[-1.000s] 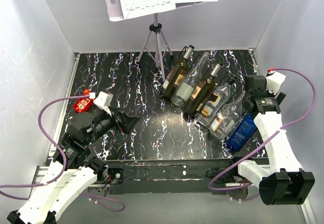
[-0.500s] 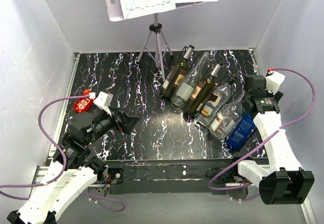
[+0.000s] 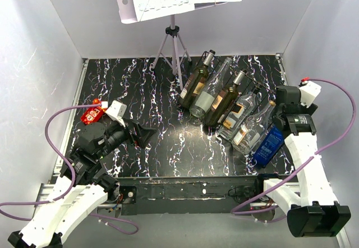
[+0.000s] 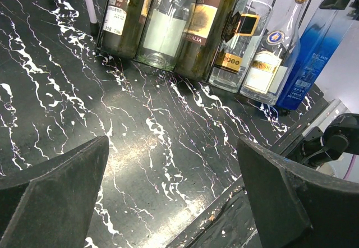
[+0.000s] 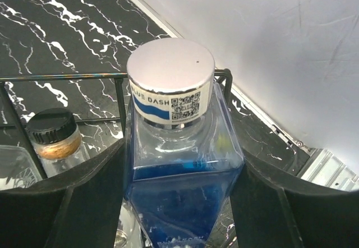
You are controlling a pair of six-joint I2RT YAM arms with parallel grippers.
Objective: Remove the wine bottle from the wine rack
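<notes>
Top external: six bottles [image 3: 219, 99] lean side by side in the rack [image 5: 61, 78] at the far right of the table [image 3: 162, 96]; none is out yet. Rightmost is the blue bottle [image 3: 268, 145], base near, cap far. Right hand [image 3: 277, 114] sits at that cap end.

Right wrist view: its fingers [image 5: 84, 203] flank the blue bottle's shoulders closely, one on each side. They have closed on it.

Left hand [image 4: 173, 141] gapes empty over the near left of the table, well apart from the rack.

We judge the approach done. The lift clear of the wires and the set-down are left to do.
</notes>
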